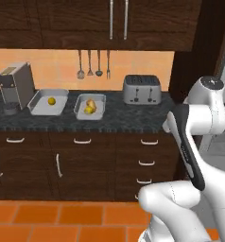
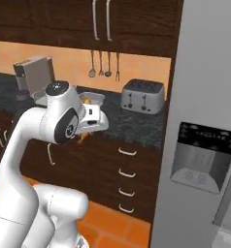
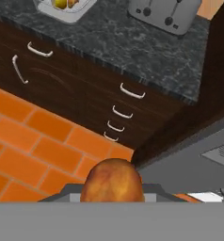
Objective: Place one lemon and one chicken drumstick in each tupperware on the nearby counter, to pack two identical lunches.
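Carrying the second chicken drumstick, clamped in the gripper above the floor well short of the counter, it is judged bound for the left tupperware, holding one lemon.

Dark wood cabinets, orange tiled floor

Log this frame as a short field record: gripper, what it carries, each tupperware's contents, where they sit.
gripper: shut on a chicken drumstick, over the floor in front of the drawers
left tupperware: one lemon
right tupperware: one lemon and one drumstick
counter: both tupperwares, coffee machine at left, toaster at right
left to do: drumstick into left tupperware
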Controlling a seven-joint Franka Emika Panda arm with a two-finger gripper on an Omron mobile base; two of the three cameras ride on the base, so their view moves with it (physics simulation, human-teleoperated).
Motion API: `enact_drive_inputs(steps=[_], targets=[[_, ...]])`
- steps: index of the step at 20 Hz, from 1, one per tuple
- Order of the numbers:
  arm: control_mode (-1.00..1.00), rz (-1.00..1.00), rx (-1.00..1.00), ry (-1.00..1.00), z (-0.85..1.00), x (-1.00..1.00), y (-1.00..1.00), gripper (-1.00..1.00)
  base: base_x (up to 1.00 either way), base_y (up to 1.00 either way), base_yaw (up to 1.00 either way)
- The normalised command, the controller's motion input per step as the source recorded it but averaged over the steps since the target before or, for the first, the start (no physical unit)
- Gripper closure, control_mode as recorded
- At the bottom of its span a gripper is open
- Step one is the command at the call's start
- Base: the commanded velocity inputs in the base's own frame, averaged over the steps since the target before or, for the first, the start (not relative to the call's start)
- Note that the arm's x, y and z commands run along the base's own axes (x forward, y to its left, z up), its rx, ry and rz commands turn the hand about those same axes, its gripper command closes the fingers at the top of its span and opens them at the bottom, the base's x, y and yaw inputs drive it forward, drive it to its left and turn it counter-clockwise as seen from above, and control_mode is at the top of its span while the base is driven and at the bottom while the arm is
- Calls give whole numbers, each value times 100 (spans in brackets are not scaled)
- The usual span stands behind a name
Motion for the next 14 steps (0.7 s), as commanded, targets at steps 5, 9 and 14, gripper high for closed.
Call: enact_drive_inputs(steps=[5,9,14], targets=[[100,0,0,0,0,0,0,100,100,100,-3],[100,0,0,0,0,0,0,100,83,100,-32],[100,0,0,0,0,0,0,100,86,100,-31]])
